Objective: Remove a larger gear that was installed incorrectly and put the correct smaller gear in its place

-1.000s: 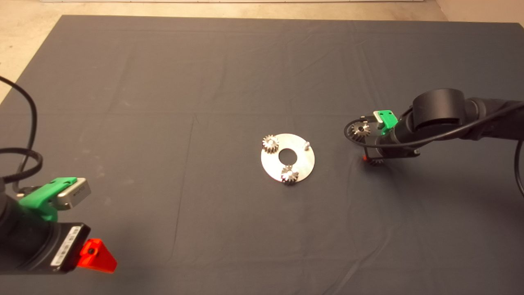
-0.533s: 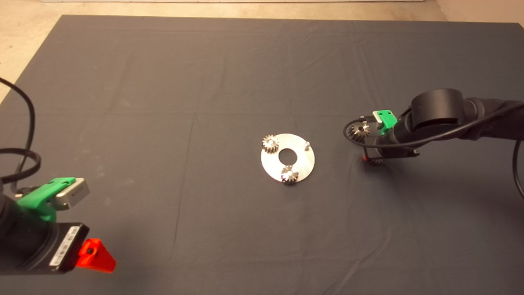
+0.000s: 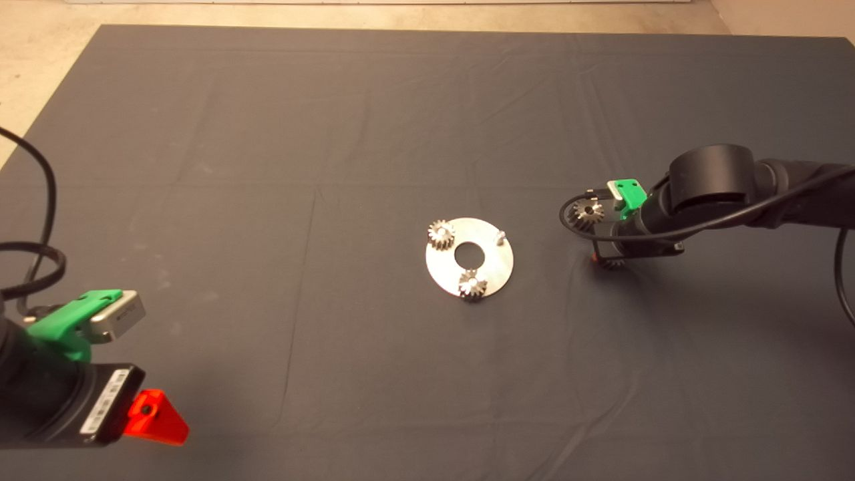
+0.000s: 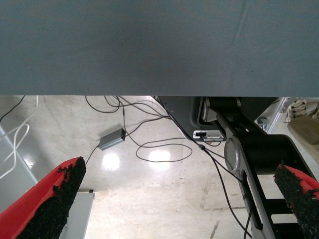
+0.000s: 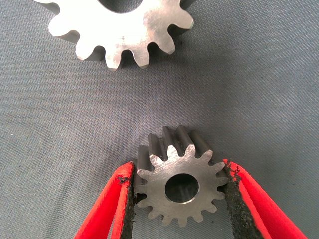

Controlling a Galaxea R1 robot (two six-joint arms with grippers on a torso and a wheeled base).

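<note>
My right gripper (image 5: 180, 199) is down on the mat (image 3: 334, 133), off to the right of the round metal plate (image 3: 491, 274), with both pads closed against opposite sides of the smaller gear (image 5: 179, 186). That gear lies flat on the mat, hole facing up. The larger gear (image 5: 122, 27) lies just beside it on the mat, apart from it, already off the plate.

Step in hand, as I judge it: lift the small gear and carry it to the bare pin (image 3: 499, 235) on the plate's far right side. To do it well: lift straight up so the teeth do not catch the big gear, keep the gear level, centre the hole over the pin before lowering. The pads bear on tooth tips only, so the hold could let the gear turn or tilt; go slowly.

Look of the small gear: grey steel, short blunt teeth, clean round hole, bright flat top face. Two like it (image 3: 441, 234) (image 3: 471, 284) sit on the plate's other pins.

My left gripper (image 4: 179, 199) waits at the lower left, off the mat's edge, fingers wide apart, nothing between them.
</note>
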